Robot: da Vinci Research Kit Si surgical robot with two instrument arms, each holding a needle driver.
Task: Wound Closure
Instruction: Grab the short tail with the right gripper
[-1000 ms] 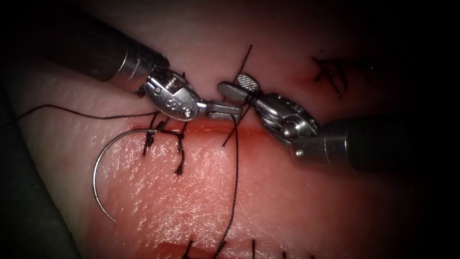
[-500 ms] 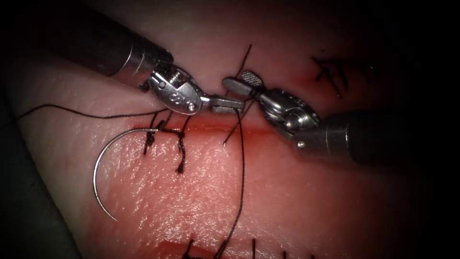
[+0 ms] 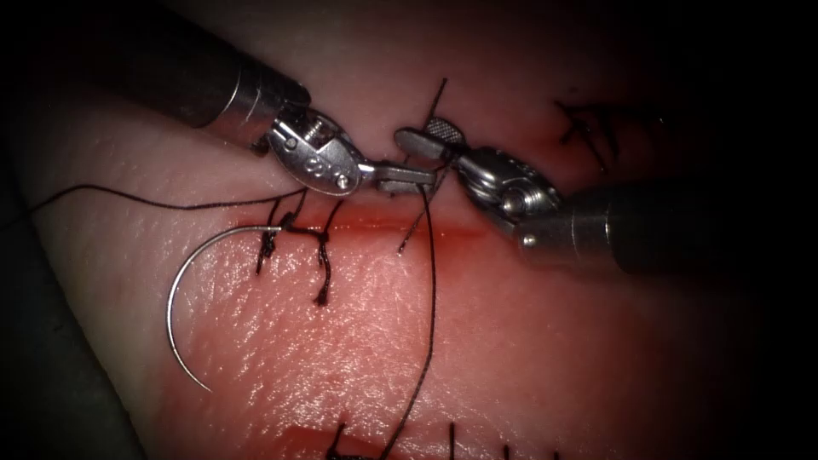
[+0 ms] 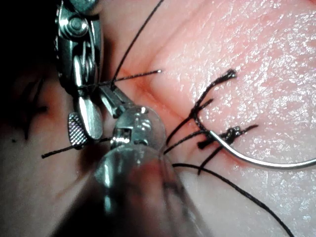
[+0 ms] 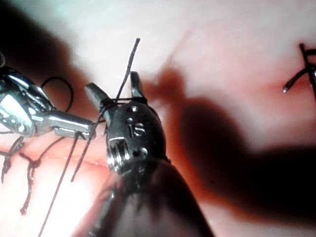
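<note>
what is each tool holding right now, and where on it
The left tool is shut on the thread near its upper end, above the cut. The right tool is open, with thread looped around its jaws. The needle lies free on the tissue.

I see dark grey surface [image 3: 51,375] beside tissue's left edge, near side; can't tell what it is.

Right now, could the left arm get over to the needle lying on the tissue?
Probably not as it stands: the left gripper is shut on the thread above the cut. The needle lies free on the tissue, left of the stitches, with nothing over it.
</note>
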